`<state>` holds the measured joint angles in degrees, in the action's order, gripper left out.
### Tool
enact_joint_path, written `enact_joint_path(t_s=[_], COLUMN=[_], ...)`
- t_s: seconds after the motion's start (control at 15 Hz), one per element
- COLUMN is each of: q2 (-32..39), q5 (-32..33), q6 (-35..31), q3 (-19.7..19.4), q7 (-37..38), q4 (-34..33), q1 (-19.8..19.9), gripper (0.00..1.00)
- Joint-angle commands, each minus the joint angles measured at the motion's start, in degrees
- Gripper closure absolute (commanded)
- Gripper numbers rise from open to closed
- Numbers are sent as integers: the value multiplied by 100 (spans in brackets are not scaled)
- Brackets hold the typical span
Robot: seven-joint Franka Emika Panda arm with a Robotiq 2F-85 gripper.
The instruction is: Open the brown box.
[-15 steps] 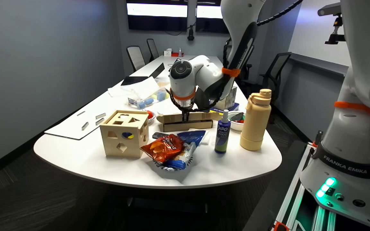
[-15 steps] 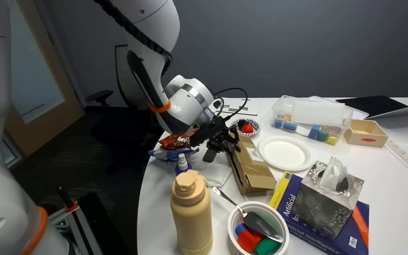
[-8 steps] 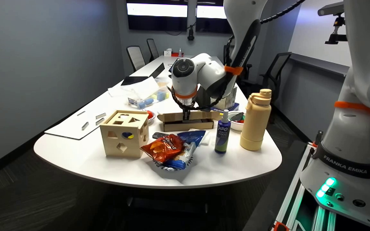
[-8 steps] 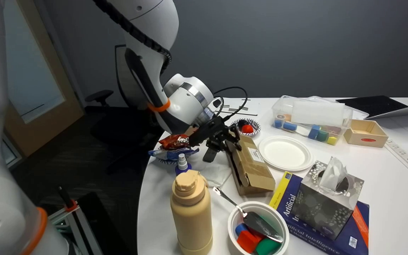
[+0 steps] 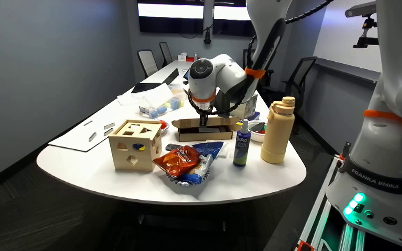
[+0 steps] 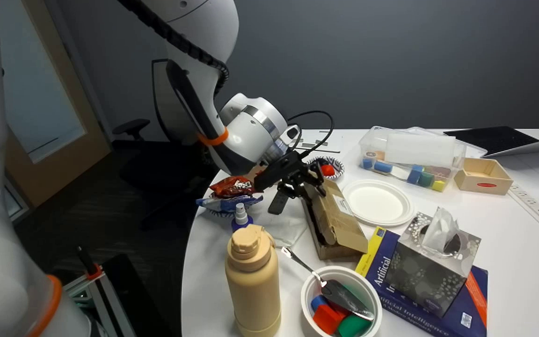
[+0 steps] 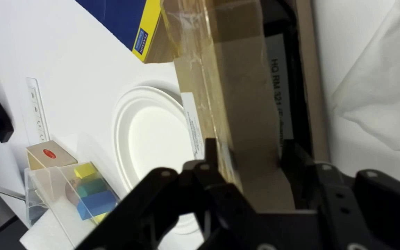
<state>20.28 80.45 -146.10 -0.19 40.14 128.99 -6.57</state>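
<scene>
Two fingers (image 7: 211, 149) of your gripper (image 7: 251, 151) stood apart across the folded edge of the lid (image 6: 339, 217), one over its outer face, the other on the opening side; whether either pressed hard, you could not tell. In an exterior view the brown box (image 5: 204, 136) lay on the table (image 5: 92, 170) beneath the gripper, which showed about midway along the box's length; in the wrist view that long axis ran crosswise to the spread of the fingers. The lid was tilted part-way up, its hinge seemingly on the side of the white plate (image 7: 158, 139), its opening toward the crumpled white sheet (image 7: 387, 100); a black thing with a pale label (image 7: 279, 86) showed within. So the job looked part done, and the coming move turned on that crosswise line: with only one arm (image 5: 229, 78) to work with, you probably needed to carry the free edge up and over toward the plate, not along the box. A sideways drag risked skewing the lid, or sliding the whole box.
</scene>
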Motion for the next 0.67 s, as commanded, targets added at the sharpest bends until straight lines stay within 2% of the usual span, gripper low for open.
enact_joint_path(t_s=[0.0,0.07,0.13,0.27,0.6], q2=[-214,-230,-248,-276,-211], q5=[170,169,166,210,285], q6=[-28,-21,-18,-21,-25], q3=[68,69,71,64,32], q7=[66,74,79,123,233], q4=[93,89,89,82,-47], q1=[153,160,162,168,235], gripper=[23,16,14,1,0])
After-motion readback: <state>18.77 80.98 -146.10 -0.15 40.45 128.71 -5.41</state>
